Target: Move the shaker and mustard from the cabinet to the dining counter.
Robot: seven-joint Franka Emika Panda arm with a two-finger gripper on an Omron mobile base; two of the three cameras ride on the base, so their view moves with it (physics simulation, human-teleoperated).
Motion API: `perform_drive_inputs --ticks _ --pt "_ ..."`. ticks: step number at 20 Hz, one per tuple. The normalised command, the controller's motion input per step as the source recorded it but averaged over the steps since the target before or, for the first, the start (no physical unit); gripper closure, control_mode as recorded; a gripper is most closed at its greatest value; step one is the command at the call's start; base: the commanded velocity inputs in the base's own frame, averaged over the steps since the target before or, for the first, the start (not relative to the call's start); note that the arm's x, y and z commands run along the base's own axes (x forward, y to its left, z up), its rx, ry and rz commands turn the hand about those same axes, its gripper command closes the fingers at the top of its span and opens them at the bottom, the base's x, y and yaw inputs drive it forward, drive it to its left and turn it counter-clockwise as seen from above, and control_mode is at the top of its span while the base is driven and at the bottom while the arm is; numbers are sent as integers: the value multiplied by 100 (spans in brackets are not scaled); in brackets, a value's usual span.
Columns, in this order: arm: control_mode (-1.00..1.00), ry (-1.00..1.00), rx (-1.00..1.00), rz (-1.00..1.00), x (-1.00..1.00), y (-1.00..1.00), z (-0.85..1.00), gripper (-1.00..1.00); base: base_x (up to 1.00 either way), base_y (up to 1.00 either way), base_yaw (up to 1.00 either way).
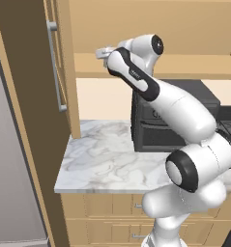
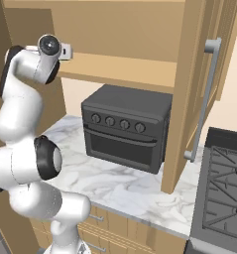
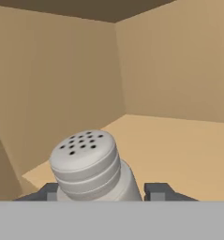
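Note:
The grey shaker [image 3: 87, 166], its top dotted with holes, leans to the left between my two dark fingertips [image 3: 160, 191], and both of them press against its body. My gripper [image 3: 106, 192] is shut on it inside the open wooden cabinet [image 3: 179, 150], just above the cabinet floor. In the base views my hand [image 1: 103, 52] [image 2: 65, 50] reaches into the cabinet [image 1: 184, 65] [image 2: 120, 30] at shelf height, and the fingers and the shaker are hidden there. The mustard and the dining counter are out of view.
A black oven [image 1: 153, 132] [image 2: 127, 126] stands on the small marble countertop [image 1: 102, 159] [image 2: 120, 186] under the cabinet. The open cabinet doors [image 1: 64, 67] [image 2: 189, 99] with silver handles flank my arm. A stove [image 2: 224, 178] lies at the right, drawers [image 1: 112, 207] below.

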Motion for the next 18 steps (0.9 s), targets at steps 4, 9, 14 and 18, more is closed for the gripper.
perform_drive_inputs --ticks 4,9,14,18 --pt "-100 0 0 -3 -97 -57 44 100 0 0 0" --pt "-100 0 0 0 -100 -55 23 100 0 0 0" --pt "-100 0 0 0 -100 -40 1 100 0 0 0" --pt "-100 0 0 -4 -100 -25 0 100 0 0 0"
